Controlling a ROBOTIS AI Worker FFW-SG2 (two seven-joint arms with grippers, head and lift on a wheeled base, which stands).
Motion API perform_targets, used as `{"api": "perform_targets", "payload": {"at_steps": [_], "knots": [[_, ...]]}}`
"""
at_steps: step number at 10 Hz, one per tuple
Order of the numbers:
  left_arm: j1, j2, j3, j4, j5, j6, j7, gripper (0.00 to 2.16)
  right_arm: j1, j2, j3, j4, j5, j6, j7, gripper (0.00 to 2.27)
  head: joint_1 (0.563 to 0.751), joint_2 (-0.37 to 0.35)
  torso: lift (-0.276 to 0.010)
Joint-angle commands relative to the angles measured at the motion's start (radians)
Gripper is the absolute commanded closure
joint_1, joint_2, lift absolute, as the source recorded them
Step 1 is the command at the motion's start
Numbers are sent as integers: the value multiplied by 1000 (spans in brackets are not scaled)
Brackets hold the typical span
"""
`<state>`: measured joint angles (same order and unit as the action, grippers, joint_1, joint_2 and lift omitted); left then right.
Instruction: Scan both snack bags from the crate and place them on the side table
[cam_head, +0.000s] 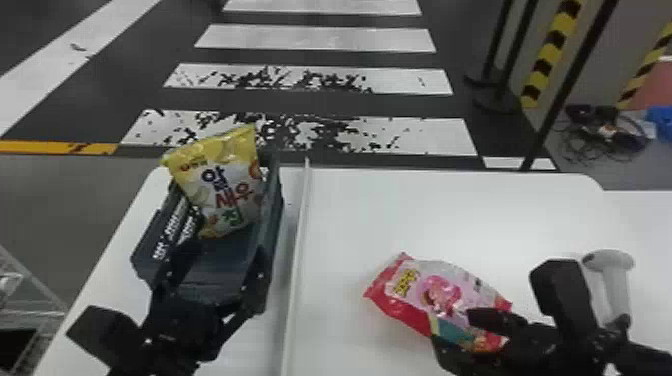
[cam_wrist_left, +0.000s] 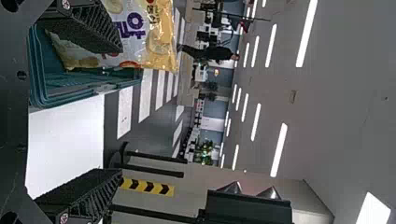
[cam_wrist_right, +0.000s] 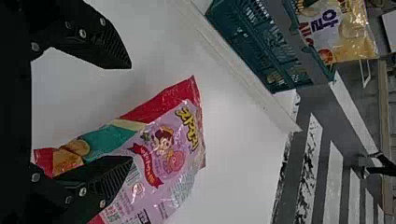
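The yellow snack bag (cam_head: 220, 185) leans upright in the far end of the dark crate (cam_head: 272, 220). My left gripper (cam_head: 212, 280) stands open at the crate's near end; in the left wrist view the left gripper (cam_wrist_left: 93, 112) has its fingers wide apart, one in front of the yellow bag (cam_wrist_left: 140, 37). The pink snack bag (cam_head: 440, 300) lies flat on the white table right of the divider. My right gripper (cam_head: 455, 330) is over that bag's near right end. In the right wrist view the right gripper (cam_wrist_right: 130, 112) is open, one finger overlapping the pink bag (cam_wrist_right: 163, 149).
A grey-white scanner (cam_head: 610, 280) on a stand is just behind my right gripper. A thin raised white divider (cam_head: 297, 250) runs along the table between crate and pink bag. Black posts and striped yellow-black barriers (cam_head: 550, 55) stand beyond the table at the right.
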<state>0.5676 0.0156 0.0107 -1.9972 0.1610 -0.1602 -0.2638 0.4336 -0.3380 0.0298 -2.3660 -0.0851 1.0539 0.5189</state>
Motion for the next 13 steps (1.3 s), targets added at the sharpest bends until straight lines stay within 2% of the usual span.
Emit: {"api": "perform_targets", "payload": {"at_steps": [1,2,3,4,6,8,10,13], "knots": [[1,0,0,0,0,0,0,80,-3,8,9,-2,-7,1,24,805,695,27,-95],[0,0,0,2,0,0,0,80,-3,13,18,-4,-7,-5,44,1504,695,40,-95],[-2,-2,-1,2,-1,0,0,80,-7,17,29,-2,-7,-27,73,1986,695,55,-95],[-2,-2,0,3,-1,0,0,80,-12,22,42,-2,7,-60,107,2192,695,73,-95],[-3,-3,-1,3,-1,0,0,80,-27,31,78,13,24,-125,136,2250,695,110,-95],[-5,-3,-5,2,-3,0,0,80,-67,40,127,120,31,-281,141,2250,695,133,-95],[-5,-3,-6,3,-5,3,0,80,-118,68,162,255,16,-432,197,2250,695,171,-95],[-5,-3,-6,2,-5,9,0,80,-193,96,193,404,31,-533,250,2250,695,205,-95]]}}
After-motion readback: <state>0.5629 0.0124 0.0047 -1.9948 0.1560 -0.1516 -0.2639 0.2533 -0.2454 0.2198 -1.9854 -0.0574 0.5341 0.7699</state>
